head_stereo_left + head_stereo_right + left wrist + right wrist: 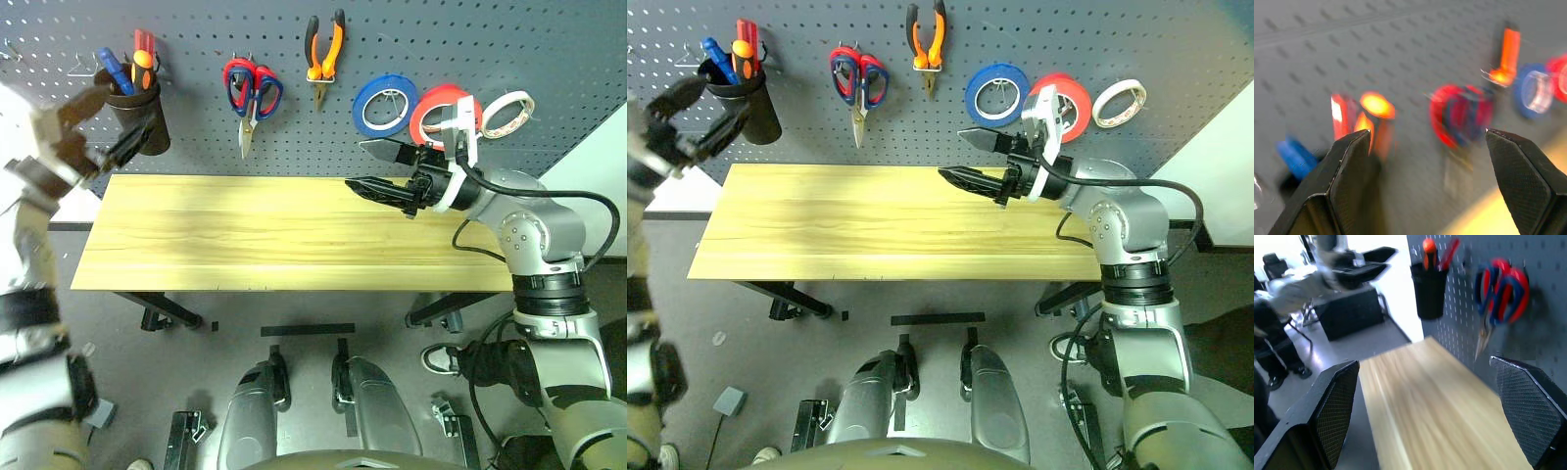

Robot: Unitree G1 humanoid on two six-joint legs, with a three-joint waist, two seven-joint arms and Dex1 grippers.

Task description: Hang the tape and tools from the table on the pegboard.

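Dark grey pegboard (pixel 549 59) runs behind a light wooden worktop (pixel 245 235) whose planks are bare. Left gripper (pixel 98 122) sits up by the worktop's far left corner with its jaws spread wide and nothing between them, right in front of a black cup (pixel 142 117) hung on the board. That cup holds a blue screwdriver (pixel 115 70), a red one (pixel 144 41) and the orange-and-black screwdriver (pixel 143 61). Right gripper (pixel 377 168) hovers over the right part of the worktop, pointing toward the left, jaws also wide apart and empty. Just behind it on the board hangs the orange-red tape (pixel 441 110), partly hidden by the wrist, with a blue roll (pixel 384 104) beside it toward the middle and a thin pale roll (pixel 507 114) on its other side. Further along toward the cup hang the orange-and-black pliers (pixel 324 54), points down, and then scissors (pixel 252 95) with red and blue handles, which also show up blurry in both wrist views.
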